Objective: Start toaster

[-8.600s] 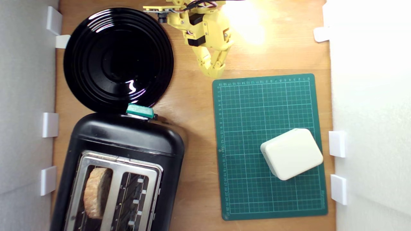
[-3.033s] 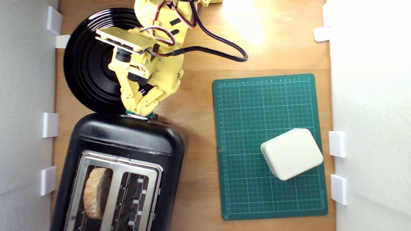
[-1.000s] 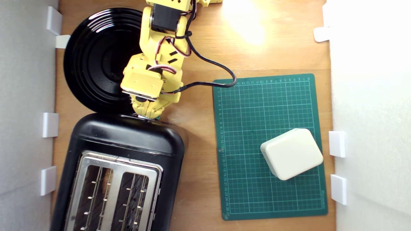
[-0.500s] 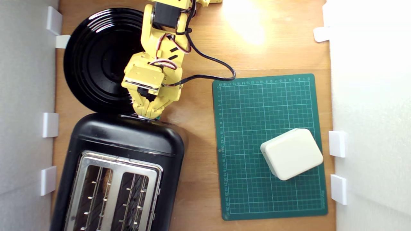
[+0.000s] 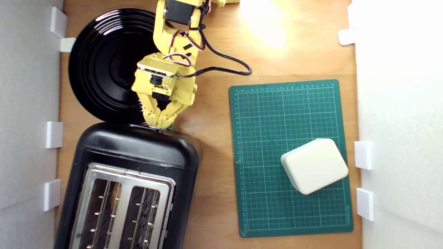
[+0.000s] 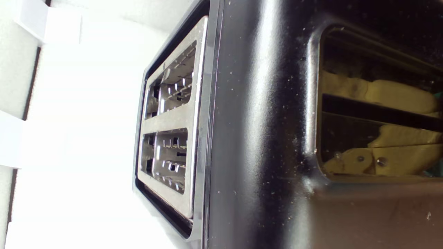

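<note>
A cream box (image 5: 314, 165) is set on the green cutting mat (image 5: 273, 114); a black plate (image 5: 104, 65) is seen well apart from the mat.

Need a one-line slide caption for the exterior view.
Gripper tips at the toaster end by the black plate; cream box on green mat.

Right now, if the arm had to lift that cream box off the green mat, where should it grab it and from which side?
Probably from above, fingers closing across the narrower span of the cream box, on its two longer side walls. It lies flat and turned askew on the green mat, so the wrist should turn to match. Its rounded corners would likely slip; nothing crowds its sides.
</note>
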`<state>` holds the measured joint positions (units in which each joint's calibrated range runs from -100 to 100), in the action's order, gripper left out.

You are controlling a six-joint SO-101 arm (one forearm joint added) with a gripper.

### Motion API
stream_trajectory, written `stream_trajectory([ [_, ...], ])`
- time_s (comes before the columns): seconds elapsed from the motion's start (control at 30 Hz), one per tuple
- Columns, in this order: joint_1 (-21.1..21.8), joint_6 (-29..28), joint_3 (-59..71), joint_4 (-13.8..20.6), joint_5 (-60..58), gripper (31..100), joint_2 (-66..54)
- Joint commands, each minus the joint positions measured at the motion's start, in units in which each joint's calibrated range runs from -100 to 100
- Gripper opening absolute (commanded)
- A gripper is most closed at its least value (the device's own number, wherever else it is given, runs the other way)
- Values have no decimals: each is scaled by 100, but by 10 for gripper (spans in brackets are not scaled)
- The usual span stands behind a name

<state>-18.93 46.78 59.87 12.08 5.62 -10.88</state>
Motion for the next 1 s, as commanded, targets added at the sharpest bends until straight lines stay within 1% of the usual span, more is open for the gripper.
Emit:
stream_trajectory([
  [0.0,-170,-5,42,-73,-121,315,1013],
  [0.1,-186,-31,-312,-111,196,315,1013],
  [0.27,-186,-46,-1176,-139,1473,315,1021],
  [0.4,-123,-120,-1703,-148,2269,315,1021],
  [0.43,-91,-99,-1984,-148,2843,315,1021],
  [0.53,-91,-120,-2557,-148,3537,315,1030],
  [0.63,-91,-115,-2848,-148,3725,315,1038],
  [0.97,-91,-115,-2947,-130,3734,315,938],
])
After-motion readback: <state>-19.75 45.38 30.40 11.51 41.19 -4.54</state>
